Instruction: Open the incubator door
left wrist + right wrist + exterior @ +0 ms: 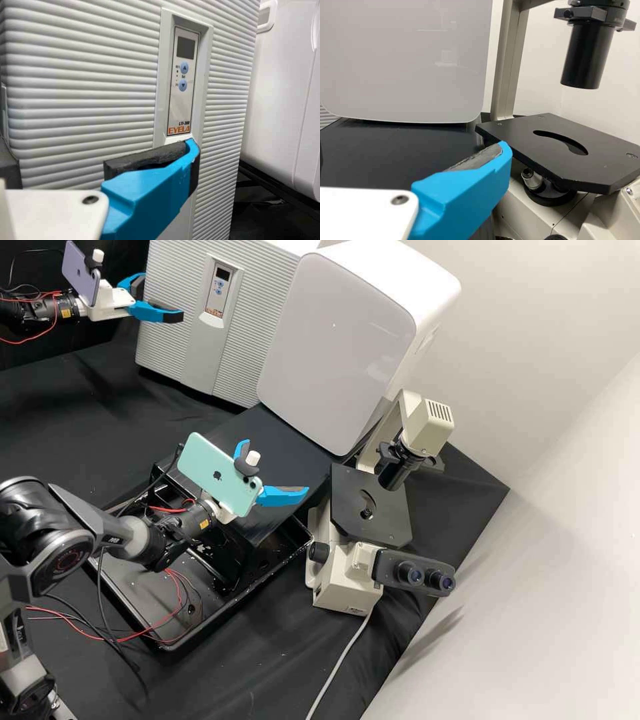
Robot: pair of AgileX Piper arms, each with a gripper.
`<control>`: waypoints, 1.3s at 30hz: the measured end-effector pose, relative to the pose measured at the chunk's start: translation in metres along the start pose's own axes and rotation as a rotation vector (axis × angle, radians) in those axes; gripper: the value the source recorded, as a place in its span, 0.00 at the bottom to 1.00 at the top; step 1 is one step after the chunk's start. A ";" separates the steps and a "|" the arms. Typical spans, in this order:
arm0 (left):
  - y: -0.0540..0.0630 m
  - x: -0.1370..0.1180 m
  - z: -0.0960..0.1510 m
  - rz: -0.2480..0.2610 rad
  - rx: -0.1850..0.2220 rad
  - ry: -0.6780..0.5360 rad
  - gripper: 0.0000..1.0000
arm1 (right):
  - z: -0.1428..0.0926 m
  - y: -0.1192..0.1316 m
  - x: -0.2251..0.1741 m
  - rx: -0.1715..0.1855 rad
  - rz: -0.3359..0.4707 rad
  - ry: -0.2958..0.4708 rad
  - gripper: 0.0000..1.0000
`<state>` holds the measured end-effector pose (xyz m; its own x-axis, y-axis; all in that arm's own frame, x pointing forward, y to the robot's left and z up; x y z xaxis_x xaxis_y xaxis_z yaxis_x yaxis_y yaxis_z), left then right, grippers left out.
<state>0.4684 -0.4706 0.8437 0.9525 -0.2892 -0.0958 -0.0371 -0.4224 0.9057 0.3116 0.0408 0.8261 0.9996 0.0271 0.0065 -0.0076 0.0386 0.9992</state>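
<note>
- Incubator (257, 313), a pale ribbed box, is seen toward the upper left of the high view, set on the black-covered bench (47, 413) just beside a rounded white unit (333, 333).
- Its ribbed front is turned toward the side the arms come in from, and the long axis of the control strip (219, 287) is run up and down that front (drawn with a slight lean in the high view). The long axis of the whole box cannot be told, its top being cut by the view's edge, nor can it be told whether the door is fully shut.
- The left gripper (162, 300) is held wide in front of the ribbed face, its fingers well apart and directed toward it. In the left wrist view, one blue finger (150, 195) is seen across the lower end of the control strip; whether the front is touched by it cannot be told.
- The right gripper (277, 467) is held wide too, above the black stand (287, 430), with one finger directed toward the microscope (339, 600). Past that finger, the microscope's flat stage (545, 150) is seen in the right wrist view (contact, again, cannot be judged).
- A purple phone (79, 270) is mounted on the left gripper and a mint one (217, 473) on the right.
- By the right arm, a black tray (157, 642) is crossed by red and black wires.
</note>
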 end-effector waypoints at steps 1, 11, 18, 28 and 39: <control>0.000 0.000 0.000 0.000 0.000 0.000 0.00 | 0.000 0.000 0.000 0.000 0.000 0.000 1.00; 0.005 -0.001 0.000 0.012 0.027 0.001 0.00 | 0.000 0.000 0.000 0.000 0.000 0.000 1.00; 0.005 -0.001 0.000 0.013 0.030 0.000 0.00 | 0.000 0.000 0.000 0.000 0.000 0.000 1.00; 0.004 -0.002 0.000 0.010 0.028 0.002 0.00 | 0.000 0.000 0.000 0.000 0.000 0.000 1.00; 0.004 -0.001 0.001 0.016 0.013 0.008 0.00 | 0.000 0.000 0.000 0.000 0.000 0.000 1.00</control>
<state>0.4669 -0.4727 0.8474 0.9542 -0.2891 -0.0775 -0.0567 -0.4288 0.9016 0.3116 0.0408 0.8261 0.9996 0.0271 0.0065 -0.0076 0.0386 0.9992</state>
